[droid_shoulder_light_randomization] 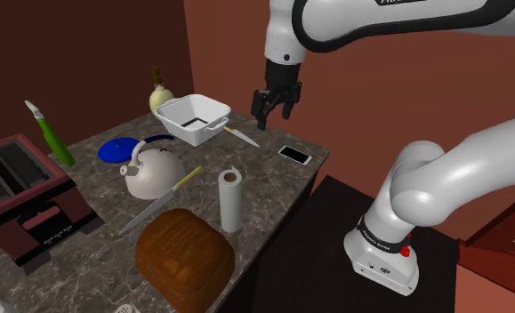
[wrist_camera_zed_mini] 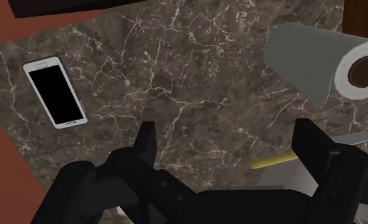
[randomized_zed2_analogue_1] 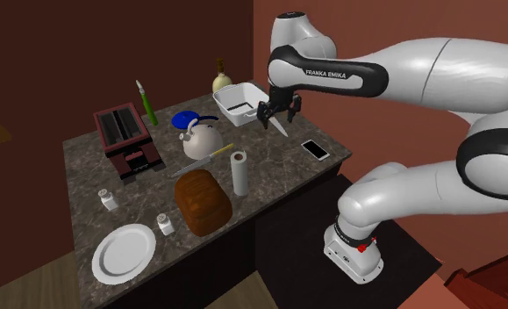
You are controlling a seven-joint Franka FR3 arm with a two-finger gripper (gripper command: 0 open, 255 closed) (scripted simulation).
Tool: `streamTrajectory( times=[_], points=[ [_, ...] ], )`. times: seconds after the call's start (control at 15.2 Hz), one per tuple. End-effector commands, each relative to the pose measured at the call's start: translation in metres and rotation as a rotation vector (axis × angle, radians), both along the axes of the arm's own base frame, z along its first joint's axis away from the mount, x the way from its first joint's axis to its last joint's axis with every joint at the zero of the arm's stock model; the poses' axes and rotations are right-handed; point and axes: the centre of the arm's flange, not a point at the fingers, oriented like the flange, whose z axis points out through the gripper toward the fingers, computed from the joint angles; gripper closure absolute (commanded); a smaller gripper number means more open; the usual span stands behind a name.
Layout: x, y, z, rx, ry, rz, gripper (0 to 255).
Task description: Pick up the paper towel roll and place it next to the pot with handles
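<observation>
Black two-finger gripper (wrist_camera_zed_mini: 230, 149) hangs over dark marbled countertop (wrist_camera_zed_mini: 176, 70), fingers spread wide, holding nothing. White smartphone (wrist_camera_zed_mini: 54, 92) lies flat nearby. White paper towel roll (droid_shoulder_light_randomization: 231, 200) stands upright (just beside brown bread loaf (droid_shoulder_light_randomization: 184, 253)), well apart from white rectangular pot with handles (droid_shoulder_light_randomization: 189, 133).

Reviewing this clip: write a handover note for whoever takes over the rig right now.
The tool is open and empty, in the air above the counter near the phone.
The paper towel roll stands upright by the counter's edge, beside the brown loaf and well apart from the white pot with handles.
Done: nothing yet; the roll is ungrasped.
Left: bring the tool to the roll, grasp it, lift it, and set it next to the pot.
</observation>
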Motion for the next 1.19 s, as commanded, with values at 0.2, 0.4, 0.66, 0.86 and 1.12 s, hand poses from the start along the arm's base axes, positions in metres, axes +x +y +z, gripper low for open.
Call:
streamTrajectory(
  times=[0.2,0.4,0.66,0.86,1.12],
  points=[
    [0.016,0.052,-0.035,0.022,0.020,-0.031,0],
    [0.025,0.083,-0.055,0.035,0.033,-0.048,0],
    [0.039,0.125,-0.082,0.052,0.050,-0.071,0],
    [0.042,0.136,-0.095,0.057,0.054,-0.078,0],
    [0.042,0.138,-0.116,0.057,0.054,-0.078,0]
  ],
)
